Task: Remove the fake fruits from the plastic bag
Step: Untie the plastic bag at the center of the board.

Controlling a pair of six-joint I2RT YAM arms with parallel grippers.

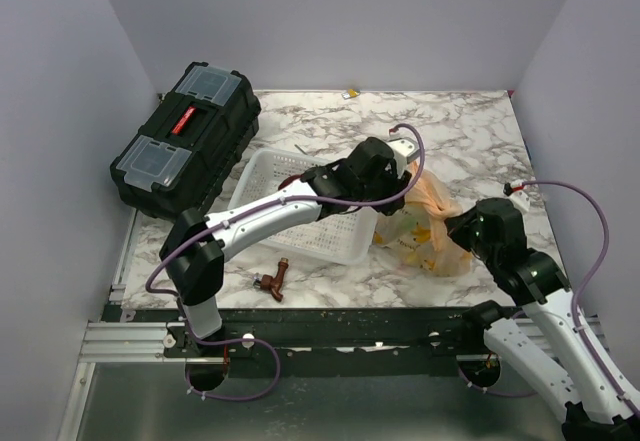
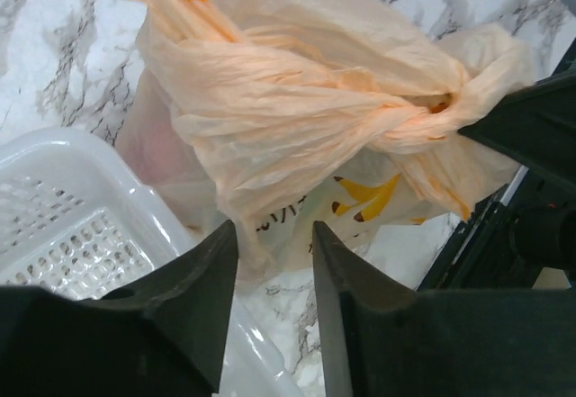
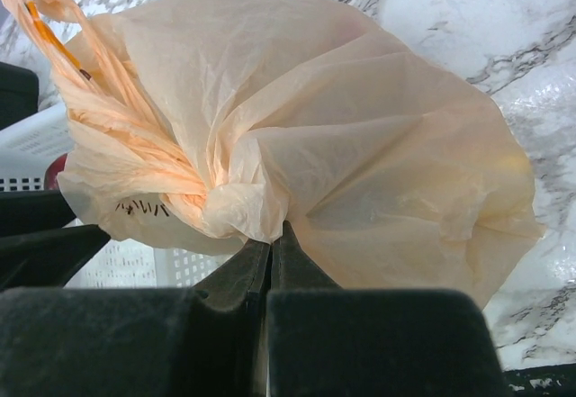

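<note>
a: where's the bag [image 1: 432, 211] sitting?
b: on the table, just right of the basket [image 1: 262, 173], bunched up, fruits hidden inside. left gripper [image 2: 274, 235] is open, bag straight ahead of its tips. right gripper [image 3: 272, 235] is pinching a fold from the other side.

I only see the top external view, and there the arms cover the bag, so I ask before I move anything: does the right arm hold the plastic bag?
Observer: Yes. The right wrist view shows the right fingers shut on a bunched fold of the plastic bag.
Operator: And the left fingers, do they hold something?
Observer: No. In the left wrist view the left fingers stand apart with nothing pinched, above the bag's edge, beside the white basket.
Operator: Is the bag open at the top?
Observer: No. The left wrist view shows it gathered into a twisted knot.
</note>
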